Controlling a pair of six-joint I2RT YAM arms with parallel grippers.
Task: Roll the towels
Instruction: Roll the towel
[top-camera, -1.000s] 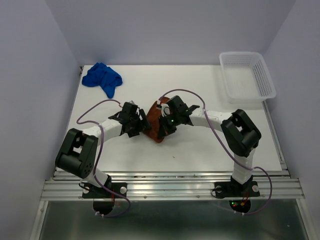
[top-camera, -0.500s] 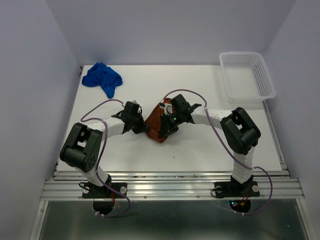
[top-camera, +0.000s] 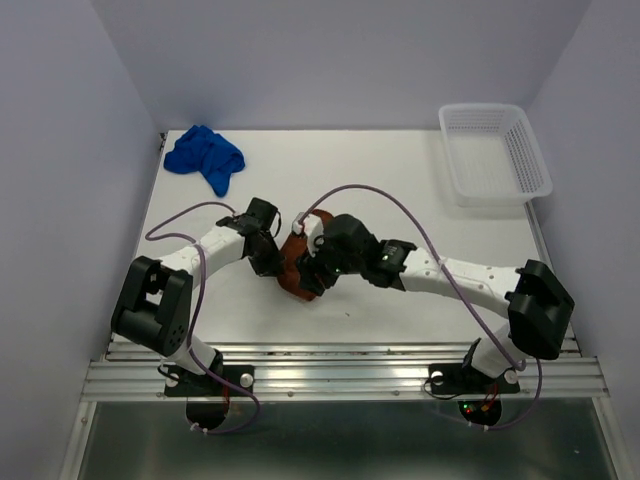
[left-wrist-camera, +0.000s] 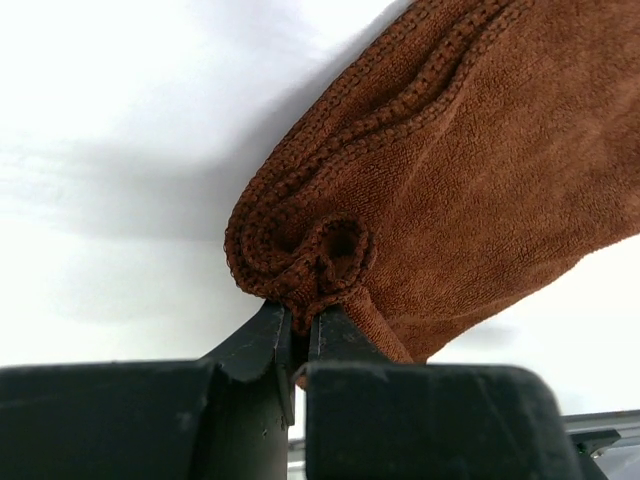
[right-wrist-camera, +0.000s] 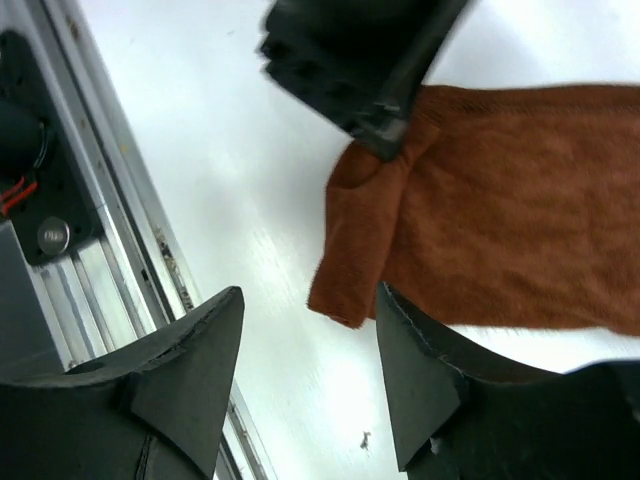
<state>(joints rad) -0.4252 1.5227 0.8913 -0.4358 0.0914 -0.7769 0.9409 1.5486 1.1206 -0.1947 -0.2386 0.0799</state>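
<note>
The rust-brown towel (top-camera: 291, 283) lies bunched mid-table between both arms, its left end wound into a small roll (left-wrist-camera: 330, 245). My left gripper (top-camera: 272, 262) comes in from the left and is shut on that rolled end (left-wrist-camera: 300, 315). My right gripper (top-camera: 308, 279) hovers over the towel's near side, open (right-wrist-camera: 310, 300), with a loose towel corner (right-wrist-camera: 345, 290) below its fingers but not gripped. The left gripper's fingers (right-wrist-camera: 370, 70) show at the top of the right wrist view, pinching the cloth (right-wrist-camera: 520, 220). The blue towel (top-camera: 206, 158) sits crumpled at the far left corner.
A white mesh basket (top-camera: 494, 152) stands at the far right corner. The table's near edge with its aluminium rail (right-wrist-camera: 90, 250) runs close behind my right gripper. The right arm stretches low across the table's near half (top-camera: 470, 280).
My left gripper closed on the brown towel's rolled end. My right gripper opened, let go of the towel and rose as its arm stretched out. The towel shifted slightly nearer.
</note>
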